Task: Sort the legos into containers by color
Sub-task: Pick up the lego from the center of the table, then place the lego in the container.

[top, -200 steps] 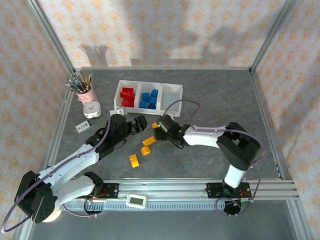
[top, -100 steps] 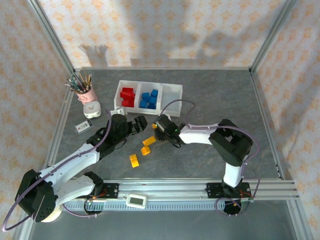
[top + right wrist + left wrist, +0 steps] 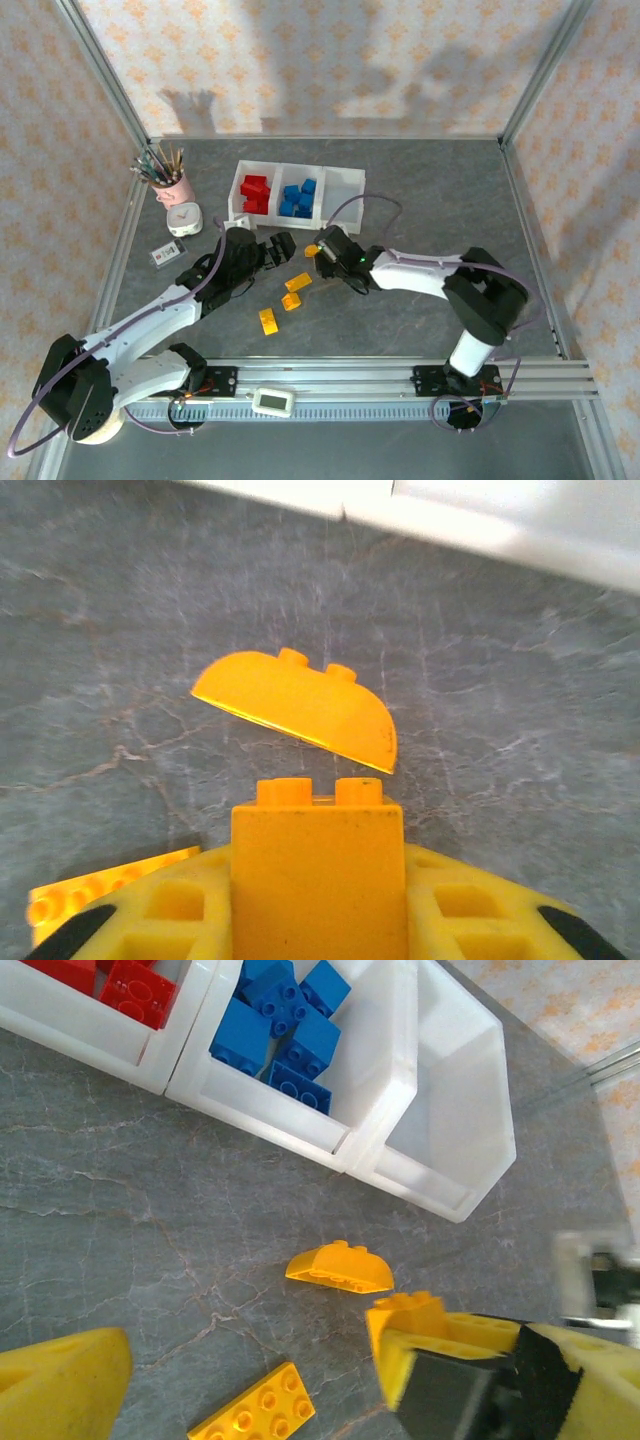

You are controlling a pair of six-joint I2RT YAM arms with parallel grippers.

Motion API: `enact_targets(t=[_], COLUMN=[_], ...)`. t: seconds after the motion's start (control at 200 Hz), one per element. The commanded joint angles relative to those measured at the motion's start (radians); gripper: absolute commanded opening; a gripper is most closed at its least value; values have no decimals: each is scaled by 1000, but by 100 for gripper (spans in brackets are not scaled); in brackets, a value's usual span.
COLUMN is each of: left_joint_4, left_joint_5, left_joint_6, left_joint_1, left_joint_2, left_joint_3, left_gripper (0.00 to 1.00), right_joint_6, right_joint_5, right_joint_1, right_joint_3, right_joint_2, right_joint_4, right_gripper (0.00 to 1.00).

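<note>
My right gripper is shut on a square yellow-orange lego, held just above the table. A curved orange lego lies right in front of it, short of the tray. From above, the right gripper is below the tray's middle. Red legos fill the left compartment and blue legos the middle one; the right compartment holds nothing. My left gripper stands open, nothing in it. Its wrist view has the held lego, the curved one and a flat orange plate.
Three more orange legos lie on the grey table between the arms. A pink pencil cup, a white clock and a small card sit at the left. Metal frame posts bound the table.
My right gripper has closed on the square orange lego and shifted slightly. The left arm has stayed where it was, still open.
</note>
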Motion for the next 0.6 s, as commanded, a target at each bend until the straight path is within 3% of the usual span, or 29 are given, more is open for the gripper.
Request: enact_targets(t=[0.0, 0.25, 0.596], left_joint_4=[16, 31, 46], left_joint_5=[-3, -18, -7], left_joint_6=[30, 53, 65], left_joint_1=[-7, -6, 35], left_joint_2=[18, 75, 135], left_joint_3=[54, 133, 199], left_gripper=[99, 99, 99], right_joint_6=[-10, -55, -107], right_joint_5=[77, 94, 192], right_joint_1=[-5, -128, -241], right_joint_3=[19, 169, 474], right_joint_2=[-78, -51, 219], right_joint_4=[-70, -130, -176], right_gripper=[29, 29, 32])
